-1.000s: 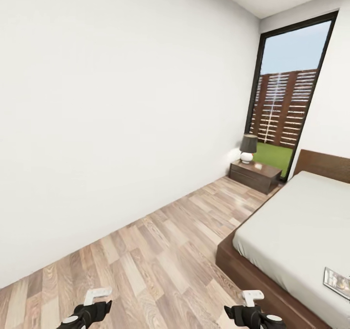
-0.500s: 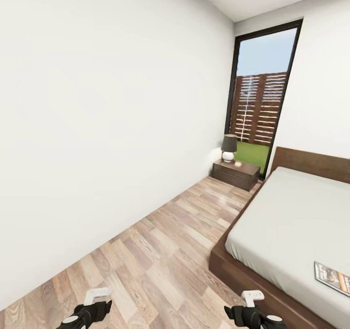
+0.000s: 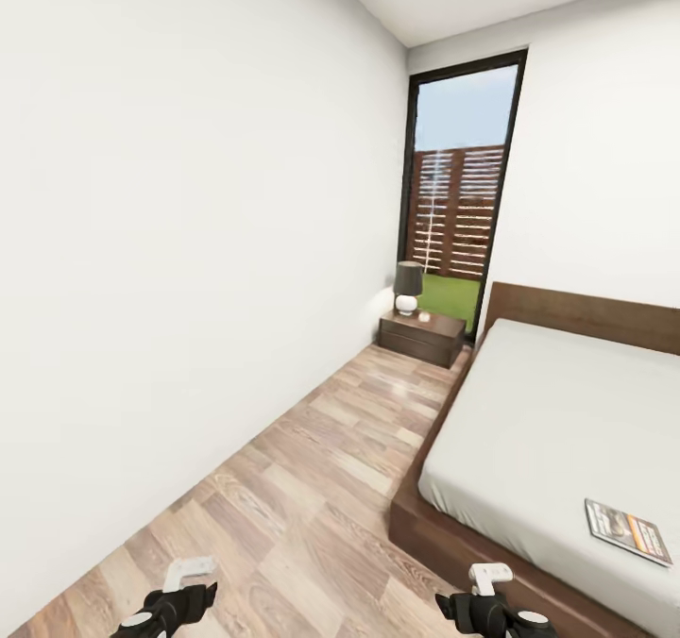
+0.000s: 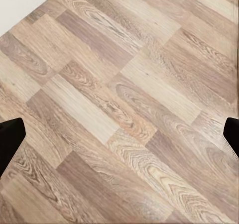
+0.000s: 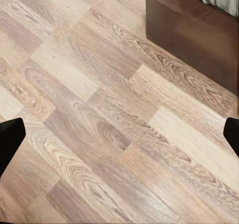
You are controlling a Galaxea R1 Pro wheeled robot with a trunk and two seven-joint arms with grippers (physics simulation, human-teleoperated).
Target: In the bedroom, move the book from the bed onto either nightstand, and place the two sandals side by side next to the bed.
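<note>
So we're basically at square one on this task. The bed takes up the right side of the room, and the book is lying flat near its foot-end edge, so that move isn't done. The nightstand sits well apart in the far corner by the window, lamp on top. Can't spot the sandals anywhere yet, so we'd guess both jobs are left. Our left gripper and right gripper hang over bare floor, jaws spread wide, nothing in either.
</note>
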